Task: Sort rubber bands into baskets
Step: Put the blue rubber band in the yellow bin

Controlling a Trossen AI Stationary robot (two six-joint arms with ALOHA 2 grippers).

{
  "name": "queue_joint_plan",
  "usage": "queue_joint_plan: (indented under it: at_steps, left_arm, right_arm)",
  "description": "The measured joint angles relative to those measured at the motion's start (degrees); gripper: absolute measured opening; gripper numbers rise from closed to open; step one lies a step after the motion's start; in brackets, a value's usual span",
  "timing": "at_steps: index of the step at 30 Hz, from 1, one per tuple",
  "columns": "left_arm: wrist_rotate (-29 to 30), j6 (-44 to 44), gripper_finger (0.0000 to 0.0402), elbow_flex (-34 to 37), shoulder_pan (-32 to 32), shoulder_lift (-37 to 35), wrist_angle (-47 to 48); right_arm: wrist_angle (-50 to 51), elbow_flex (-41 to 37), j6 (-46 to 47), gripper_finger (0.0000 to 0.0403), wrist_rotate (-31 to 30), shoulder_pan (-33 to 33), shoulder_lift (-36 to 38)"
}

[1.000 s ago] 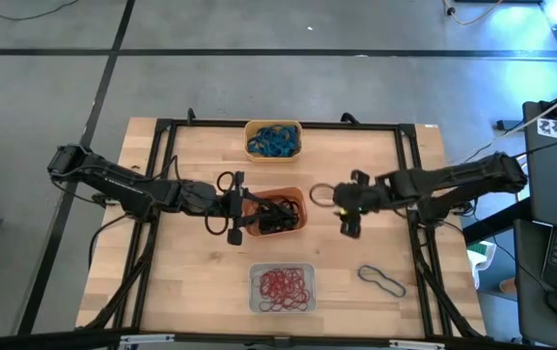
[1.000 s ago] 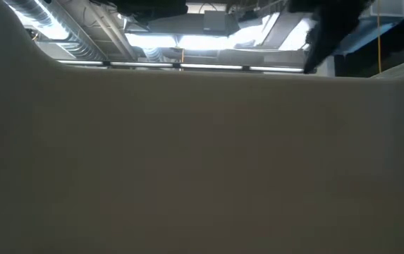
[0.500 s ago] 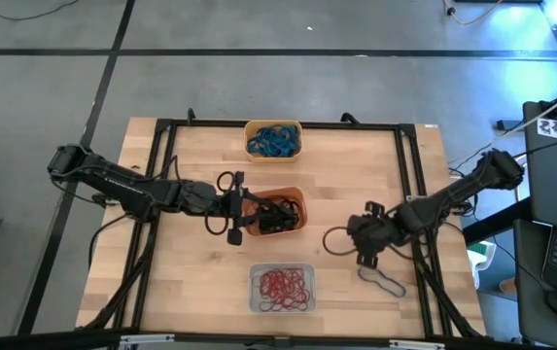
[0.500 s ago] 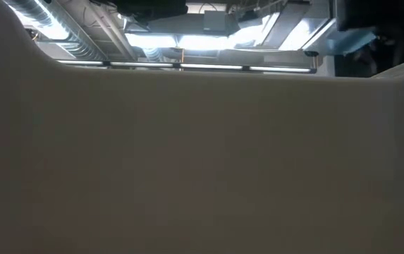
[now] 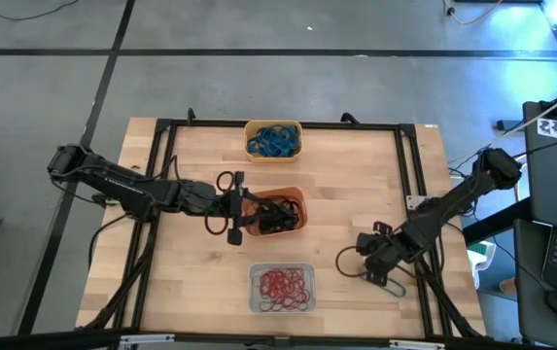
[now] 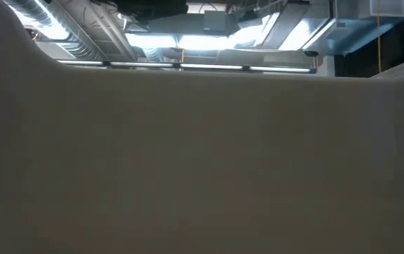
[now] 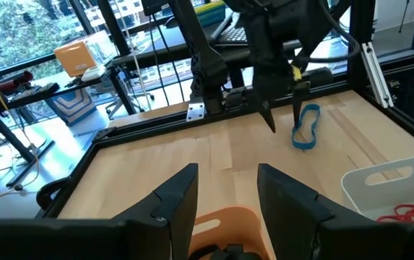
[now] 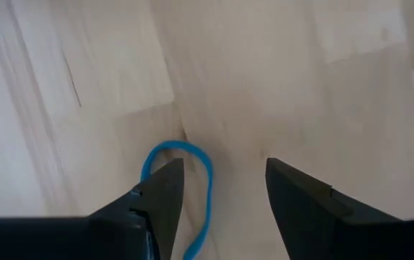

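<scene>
Wooden planks make up the counter (image 5: 191, 253), which stands on a grey floor with a black frame around it. Three baskets sit in a line down its middle: the yellow-orange basket (image 5: 273, 125) at the far edge holds blue bands, the red-orange basket (image 5: 300, 206) in the centre holds black ones, and the pale basket (image 5: 283, 269) at the near edge holds red ones.

One loose blue rubber band (image 7: 306, 127) lies flat on the wood, well apart from the baskets, toward the right side. The right end effector (image 5: 375, 261) hangs over it with its fingers spread, and in the right wrist view the band (image 8: 192, 173) shows partly under one finger and not centred in the gap.

That offset is, I think, the main risk. If the fingers close as they stand, they may catch only one strand, or press the band flat on the wood and slide over it. A thin loop can also spring away when it is pinched at the edge. The band must then travel to the far basket, passing near the middle one, so a weak hold could drop it into the wrong colour.

The left end effector (image 5: 236, 207), also spread and empty, waits at the rim of the red-orange basket and could stand in the path. Black cables hang by the right arm.
</scene>
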State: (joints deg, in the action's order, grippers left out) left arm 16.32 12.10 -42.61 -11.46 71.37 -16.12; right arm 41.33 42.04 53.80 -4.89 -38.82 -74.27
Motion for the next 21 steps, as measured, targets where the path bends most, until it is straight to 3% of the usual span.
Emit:
queue_joint_plan:
  at_steps: [13,17,21]
  left_arm:
    - [-0.02,0.00,0.0141,0.00,0.00,-0.01,0.00]
    - [-0.01,-0.04,0.0141,0.00,0.00,-0.02,0.00]
    - [-0.01,-0.04,0.0141,0.00,0.00,0.00,0.00]
  right_arm:
    - [-6.35,-3.28,2.14,0.0189,-0.74,-4.71,-7.08]
    - [-9.33,-3.28,2.12,0.0143,-0.57,-4.67,-8.99]
    - [-10.92,-3.28,1.42,0.0064,-1.46,-4.67,-8.86]
